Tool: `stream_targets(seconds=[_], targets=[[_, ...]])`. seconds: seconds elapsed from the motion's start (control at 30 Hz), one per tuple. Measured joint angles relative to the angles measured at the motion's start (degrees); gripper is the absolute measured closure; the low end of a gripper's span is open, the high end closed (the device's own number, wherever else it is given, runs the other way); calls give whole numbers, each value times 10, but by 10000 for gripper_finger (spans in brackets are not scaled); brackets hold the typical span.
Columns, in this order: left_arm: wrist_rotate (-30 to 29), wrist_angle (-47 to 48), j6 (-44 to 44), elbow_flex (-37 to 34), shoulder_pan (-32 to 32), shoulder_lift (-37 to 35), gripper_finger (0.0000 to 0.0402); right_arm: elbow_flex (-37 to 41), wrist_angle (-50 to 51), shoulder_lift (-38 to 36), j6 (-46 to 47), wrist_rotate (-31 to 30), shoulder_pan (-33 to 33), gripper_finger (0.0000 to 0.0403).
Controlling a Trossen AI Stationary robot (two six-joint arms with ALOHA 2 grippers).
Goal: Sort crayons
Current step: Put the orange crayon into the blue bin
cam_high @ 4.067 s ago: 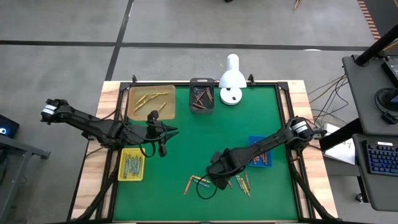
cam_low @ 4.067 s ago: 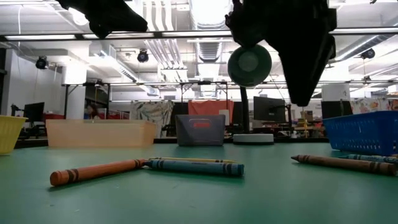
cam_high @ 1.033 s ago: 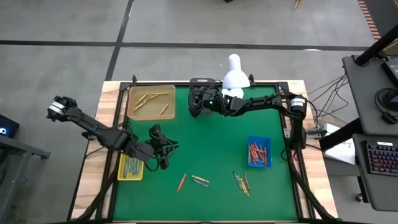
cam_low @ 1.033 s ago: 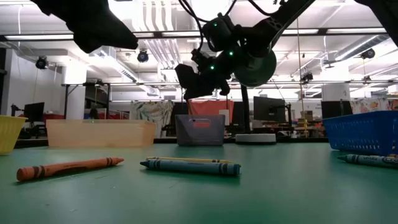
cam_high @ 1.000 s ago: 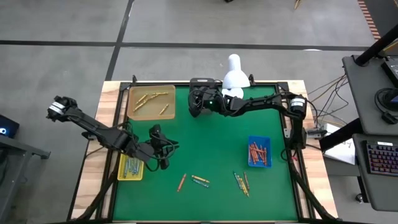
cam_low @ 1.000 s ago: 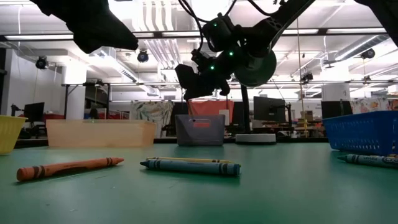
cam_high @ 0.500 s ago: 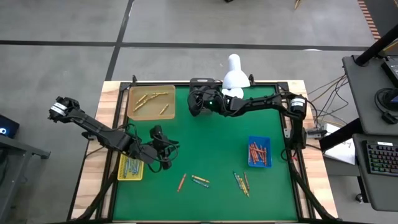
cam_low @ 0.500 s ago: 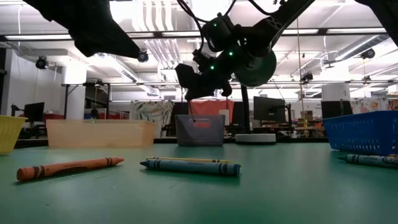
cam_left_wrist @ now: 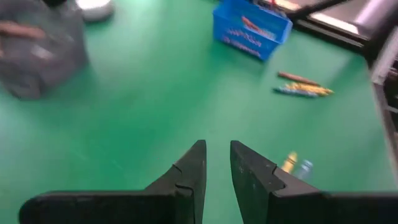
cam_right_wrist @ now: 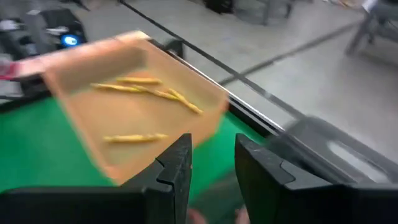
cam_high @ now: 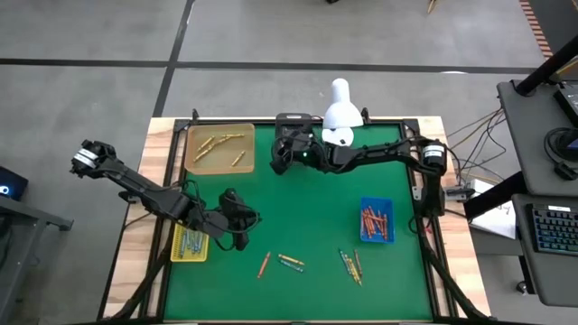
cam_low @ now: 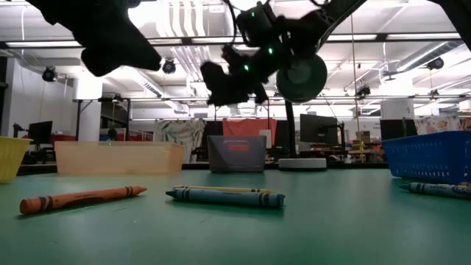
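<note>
Right gripper up at the table's far edge, over the near-left corner of the grey tray, fingers parted with a clear gap and nothing between them; brown crayons in that tray almost wholly hidden under the arm. Tan tray with yellowish crayons just beyond those fingertips in the right wrist view. Left gripper high over the green mat, beside the yellow tray, fingers slightly apart, a narrow slot showing between them, empty. Loose crayons on the mat near the front edge, apart from both grippers: orange crayon and blue crayon nearest the left gripper, a small cluster farther right. Blue tray with red-orange crayons at the right side.
</note>
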State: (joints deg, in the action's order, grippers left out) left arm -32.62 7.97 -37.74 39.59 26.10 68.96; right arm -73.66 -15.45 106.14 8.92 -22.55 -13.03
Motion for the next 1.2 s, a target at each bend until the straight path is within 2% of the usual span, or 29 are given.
stream_targets(seconds=[0.17, 0.3, 0.53, 0.63, 0.77, 0.87, 1.03, 1.2], targets=[[62, 2, -81, 0, 5, 24, 347, -9, 3, 0, -42, 0, 56, 303], [108, 3, -167, 0, 23, 57, 347, -9, 50, -17, -66, 1, 104, 313], [111, -22, -285, 0, 65, 131, 363, -9, 200, -95, -100, 0, 185, 326], [111, -61, -313, 4, 74, 170, 365, -9, 264, -129, -75, 1, 217, 329], [107, -72, -314, 48, 76, 226, 366, -9, 308, -158, -28, 0, 260, 329], [107, -32, -313, 92, 78, 266, 366, -9, 321, -162, -9, 1, 298, 327], [107, 91, -325, 161, 84, 317, 366, -8, 346, -161, 11, 2, 355, 328], [107, 160, -333, 213, 96, 351, 366, -8, 351, -162, 43, 0, 401, 335]])
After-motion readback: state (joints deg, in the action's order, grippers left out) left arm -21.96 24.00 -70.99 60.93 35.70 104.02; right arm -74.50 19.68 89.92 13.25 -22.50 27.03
